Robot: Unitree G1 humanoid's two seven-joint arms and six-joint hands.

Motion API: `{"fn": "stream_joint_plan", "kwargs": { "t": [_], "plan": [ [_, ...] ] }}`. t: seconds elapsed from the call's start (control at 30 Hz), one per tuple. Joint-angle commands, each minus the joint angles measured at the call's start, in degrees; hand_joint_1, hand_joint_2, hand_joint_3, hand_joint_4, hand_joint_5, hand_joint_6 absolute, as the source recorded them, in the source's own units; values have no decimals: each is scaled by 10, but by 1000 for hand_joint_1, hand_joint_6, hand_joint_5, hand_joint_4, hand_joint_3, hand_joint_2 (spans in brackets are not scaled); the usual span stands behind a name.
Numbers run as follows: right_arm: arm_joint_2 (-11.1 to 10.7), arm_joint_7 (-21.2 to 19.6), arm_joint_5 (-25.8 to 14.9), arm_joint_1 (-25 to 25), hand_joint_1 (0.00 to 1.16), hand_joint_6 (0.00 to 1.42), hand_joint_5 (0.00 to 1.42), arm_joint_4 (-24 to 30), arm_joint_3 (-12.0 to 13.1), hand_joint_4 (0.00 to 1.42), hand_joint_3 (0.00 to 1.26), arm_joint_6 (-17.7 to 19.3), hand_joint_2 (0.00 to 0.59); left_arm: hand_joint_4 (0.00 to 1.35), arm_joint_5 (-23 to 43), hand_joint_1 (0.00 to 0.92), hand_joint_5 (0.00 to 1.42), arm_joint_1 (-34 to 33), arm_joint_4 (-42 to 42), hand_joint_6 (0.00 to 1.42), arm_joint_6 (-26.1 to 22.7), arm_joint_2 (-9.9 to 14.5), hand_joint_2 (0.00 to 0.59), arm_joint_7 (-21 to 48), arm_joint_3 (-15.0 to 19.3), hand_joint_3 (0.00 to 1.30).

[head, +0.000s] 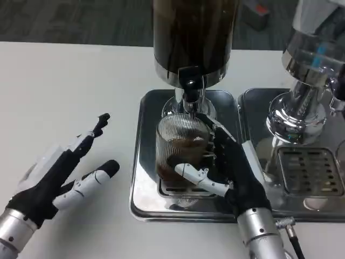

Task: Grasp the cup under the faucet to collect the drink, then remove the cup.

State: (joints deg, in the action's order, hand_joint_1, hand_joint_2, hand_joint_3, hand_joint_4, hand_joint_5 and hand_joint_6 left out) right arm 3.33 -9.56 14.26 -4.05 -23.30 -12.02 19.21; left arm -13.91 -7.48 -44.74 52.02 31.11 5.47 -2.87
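Ribbed glass cup [180, 148] under faucet [190, 89], part-filled with dark drink, gripped by right hand [226, 167]. Left hand [64, 175] spread, holding nothing. Removal from drip tray [141, 178] pending.

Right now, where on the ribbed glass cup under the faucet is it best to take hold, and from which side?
Grip the cup around its ribbed middle wall, from the robot's right side, as the right hand wraps it. The faucet sits directly over the rim, blocking a grasp from above, and the cup stands upright holding dark drink, so a level side grip probably avoids spilling.
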Motion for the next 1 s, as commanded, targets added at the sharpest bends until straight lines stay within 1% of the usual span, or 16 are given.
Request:
{"fn": "stream_joint_plan", "kwargs": {
  "t": [0.03,0.1,0.23,0.37,0.63,0.77,0.83,0.97,1.0],
  "plan": [
    [7,-12,-3,13,859,611,445,1,4,332,214,5,208,0,2,0,57,-5,-7,0,4,-3,171,7,-2,0],
    [8,-15,-3,14,866,615,454,2,5,345,211,6,203,0,2,0,57,-6,-7,0,4,-3,171,7,-3,0],
    [9,-21,-4,15,885,667,481,6,6,360,210,8,204,0,0,0,57,-7,-11,0,4,-3,171,6,-3,0],
    [12,-30,-2,17,903,736,528,10,6,393,226,11,214,0,1,0,57,-9,-14,0,3,-1,171,7,-2,0],
    [16,-44,-1,16,933,797,585,16,5,428,246,12,210,0,3,0,57,-9,-16,0,3,-1,171,10,-2,0],
    [15,-52,5,17,949,863,617,19,3,461,266,13,214,0,4,0,57,-9,-16,0,3,-1,171,9,-1,0],
    [16,-57,6,19,957,882,638,20,4,476,272,13,206,0,5,0,57,-10,-17,0,2,-2,171,11,-1,0],
    [19,-79,13,28,971,904,679,30,6,519,310,18,211,0,4,0,55,-9,-17,0,4,-3,171,10,-1,0],
    [20,-83,14,29,970,929,692,32,6,538,323,19,214,0,4,0,54,-9,-17,0,4,-3,171,10,-1,0]
  ]
}}
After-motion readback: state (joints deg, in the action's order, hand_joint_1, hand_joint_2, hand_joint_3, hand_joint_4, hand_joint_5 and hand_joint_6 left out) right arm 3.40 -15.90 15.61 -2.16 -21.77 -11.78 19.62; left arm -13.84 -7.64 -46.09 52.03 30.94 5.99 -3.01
